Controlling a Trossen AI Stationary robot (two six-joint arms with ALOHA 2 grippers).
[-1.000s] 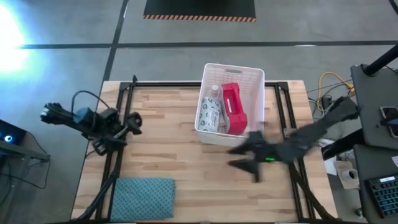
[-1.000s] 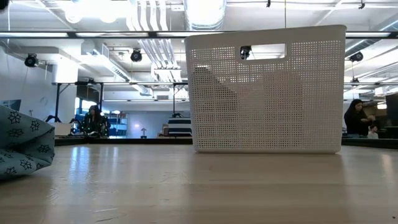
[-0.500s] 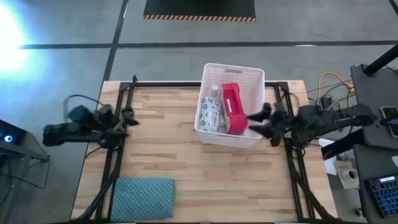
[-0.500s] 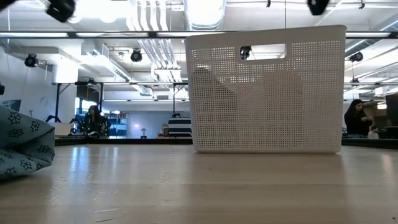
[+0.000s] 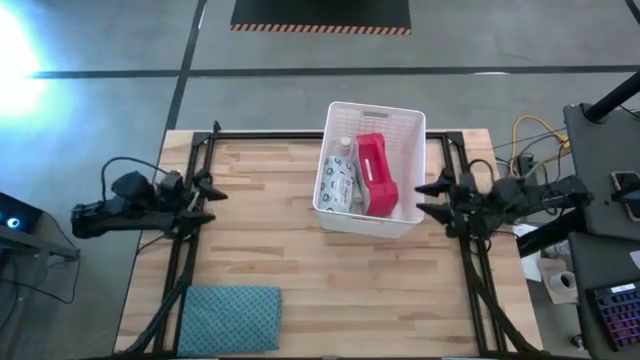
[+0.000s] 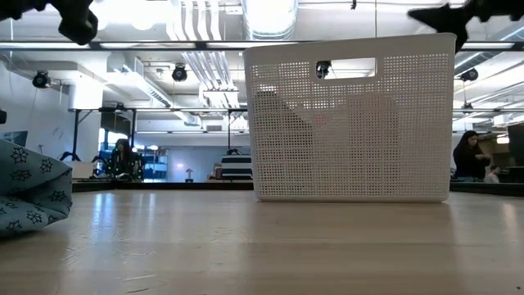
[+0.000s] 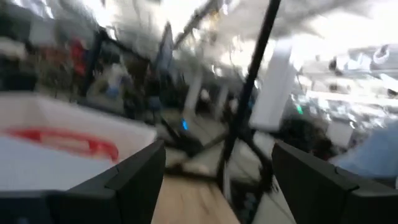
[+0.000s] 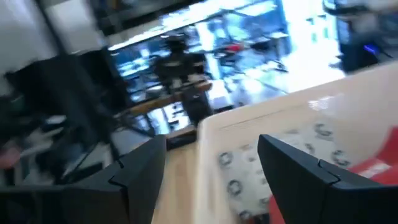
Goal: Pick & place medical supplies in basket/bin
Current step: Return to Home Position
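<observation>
Bin (image 5: 366, 221): white, slotted walls, standing on the worktop (image 5: 270, 250) at the middle of its far edge. Seen from above, it holds a red pouch (image 5: 374, 172) set on edge. A white printed packet (image 5: 337, 186) lies beside the pouch toward the bin's left wall, and a small bottle (image 5: 346, 147) sits in its far left corner. 3 items countable; anything beneath them is hidden. No loose supplies show on the wood around the bin.

Left arm (image 5: 120, 205): off the bin's left side, well apart from it. Left jaws point toward the bin, spread wide, nothing between them.

Right arm (image 5: 520, 195): off the bin's right side. Right jaws are near the bin's right wall but clear of it, likewise released and empty. The low view puts both sets of jaws at or above the bin's rim.

Step, by my reading: packing looks finished, and the step in hand is the return to the rest pose. The next move calls only for folding each arm away from the bin, jaws released, no grasp needed.

Room: the right jaws have the tighter margin, with the bin wall close on 1 side. They should pull straight away from the bin, not across it. The left side has open wood between jaws and bin. A folded blue-green cloth (image 5: 230, 317) lies toward the near left, well apart from the bin and both arms, so it is in neither path.
</observation>
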